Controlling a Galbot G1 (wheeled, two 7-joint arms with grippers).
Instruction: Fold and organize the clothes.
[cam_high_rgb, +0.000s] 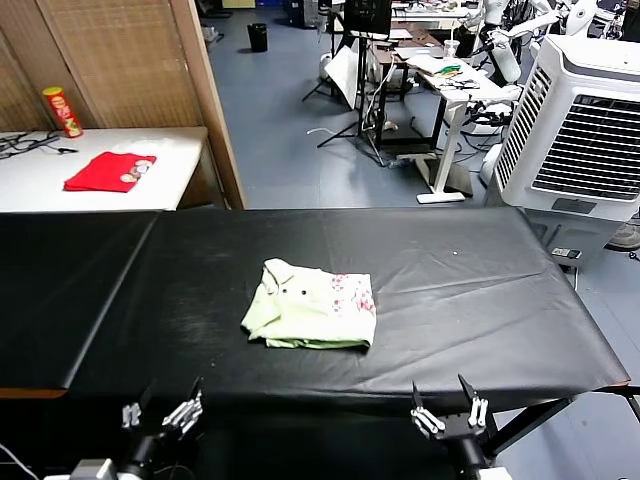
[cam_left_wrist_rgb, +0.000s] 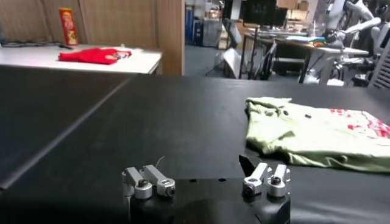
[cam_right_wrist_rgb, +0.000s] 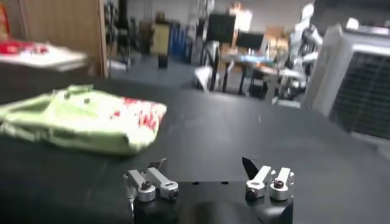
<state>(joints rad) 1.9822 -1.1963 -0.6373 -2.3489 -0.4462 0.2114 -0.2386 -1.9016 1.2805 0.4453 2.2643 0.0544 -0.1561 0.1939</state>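
Observation:
The clothes, a pale green shirt (cam_high_rgb: 310, 307) with dark buttons and a pink-red floral patch, lies folded into a compact rectangle near the middle of the black table (cam_high_rgb: 450, 280). It also shows in the left wrist view as the shirt (cam_left_wrist_rgb: 311, 132) and in the right wrist view as the shirt (cam_right_wrist_rgb: 79, 119). My left gripper (cam_high_rgb: 160, 400) hangs open at the table's near edge, left of the shirt and apart from it. My right gripper (cam_high_rgb: 445, 398) stands open at the near edge to the right. Nothing is between either pair of fingers.
A white side table (cam_high_rgb: 40, 175) at the back left carries a red folded cloth (cam_high_rgb: 110, 171) and a red-yellow can (cam_high_rgb: 62, 110). A wooden partition (cam_high_rgb: 210, 90) stands behind it. A white cooler unit (cam_high_rgb: 580, 130) is at the back right.

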